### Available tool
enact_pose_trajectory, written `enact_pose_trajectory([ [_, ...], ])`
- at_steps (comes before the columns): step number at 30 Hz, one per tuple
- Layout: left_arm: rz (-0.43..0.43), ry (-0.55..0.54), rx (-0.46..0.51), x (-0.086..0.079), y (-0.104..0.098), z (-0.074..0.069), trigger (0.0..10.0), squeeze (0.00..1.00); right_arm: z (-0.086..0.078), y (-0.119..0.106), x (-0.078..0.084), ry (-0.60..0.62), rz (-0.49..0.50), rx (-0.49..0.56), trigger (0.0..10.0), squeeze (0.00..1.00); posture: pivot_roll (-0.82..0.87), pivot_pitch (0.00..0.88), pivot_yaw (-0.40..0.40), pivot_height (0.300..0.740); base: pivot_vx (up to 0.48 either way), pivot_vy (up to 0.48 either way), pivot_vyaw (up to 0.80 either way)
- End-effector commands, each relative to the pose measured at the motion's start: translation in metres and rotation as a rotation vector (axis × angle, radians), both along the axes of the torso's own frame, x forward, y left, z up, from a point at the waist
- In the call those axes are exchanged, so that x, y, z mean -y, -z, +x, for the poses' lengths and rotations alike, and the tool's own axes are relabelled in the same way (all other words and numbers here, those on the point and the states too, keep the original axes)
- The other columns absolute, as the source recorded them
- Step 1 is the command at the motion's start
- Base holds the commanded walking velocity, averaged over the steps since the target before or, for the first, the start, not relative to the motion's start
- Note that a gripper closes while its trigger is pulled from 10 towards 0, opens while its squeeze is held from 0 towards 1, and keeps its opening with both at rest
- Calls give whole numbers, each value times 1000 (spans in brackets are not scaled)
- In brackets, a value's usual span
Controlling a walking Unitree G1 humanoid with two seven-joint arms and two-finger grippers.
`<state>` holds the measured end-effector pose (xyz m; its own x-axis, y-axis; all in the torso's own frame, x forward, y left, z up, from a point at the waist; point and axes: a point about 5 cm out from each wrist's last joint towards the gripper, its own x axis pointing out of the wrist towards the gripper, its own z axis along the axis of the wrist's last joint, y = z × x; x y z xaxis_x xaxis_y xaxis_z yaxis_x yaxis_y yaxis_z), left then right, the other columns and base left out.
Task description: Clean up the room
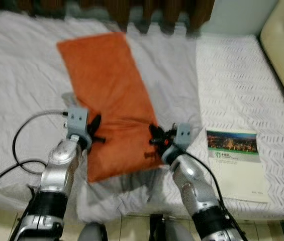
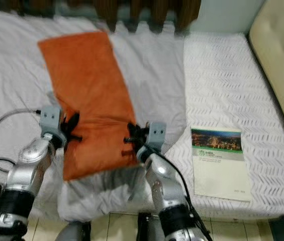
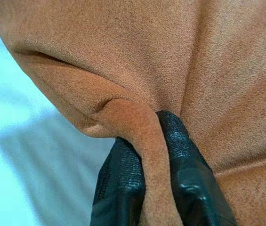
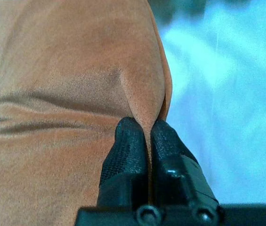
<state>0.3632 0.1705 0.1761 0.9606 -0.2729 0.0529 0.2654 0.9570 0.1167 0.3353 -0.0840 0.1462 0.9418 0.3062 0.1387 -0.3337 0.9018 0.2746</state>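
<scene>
- Bed (image 1: pixel 21 75) with white sheet carries everything; headboard side lies to the right of both grippers.
- Orange pillow (image 1: pixel 109 85) lies lengthwise between the grippers, near end bunched where pinched.
- Booklet (image 1: pixel 234 163) lies flat just outside the right gripper, apart from it.
- Left gripper (image 1: pixel 95 131) is clamped on a fold of pillow edge.
- Right gripper (image 1: pixel 157 136) is pinched tight on the opposite edge.
- Judgement: move both arms evenly, keep both pinches firm, avoid snagging sheet.
</scene>
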Motion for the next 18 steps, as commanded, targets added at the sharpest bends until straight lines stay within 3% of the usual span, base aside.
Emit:
enact_pose_trajectory([
  [1,84,-40,-54,-18,15,-4,0,0,-4,-20,40,190,15,103,0,0,22,0,-56,740,0,0,0],
  [4,103,19,-29,-4,13,-4,0,0,-21,-8,64,302,-30,83,0,0,0,0,-41,740,0,0,0],
  [6,105,33,-24,-1,13,-4,0,0,-26,-5,70,327,-48,78,0,0,-10,0,-31,740,0,0,0],
  [9,96,99,-8,18,19,-6,0,0,-44,14,96,444,-97,21,0,0,-51,0,-5,740,101,-123,0],
  [12,109,113,-12,26,24,-5,0,0,-49,17,100,461,-126,17,0,0,-63,0,4,740,299,-373,0],
  [15,124,152,-5,39,28,-7,0,0,-52,21,94,418,-195,42,0,0,-87,0,22,740,261,-399,0],
  [18,123,186,-8,48,33,-10,0,0,-54,31,93,411,-211,6,0,0,-93,0,27,740,0,-447,0],
])
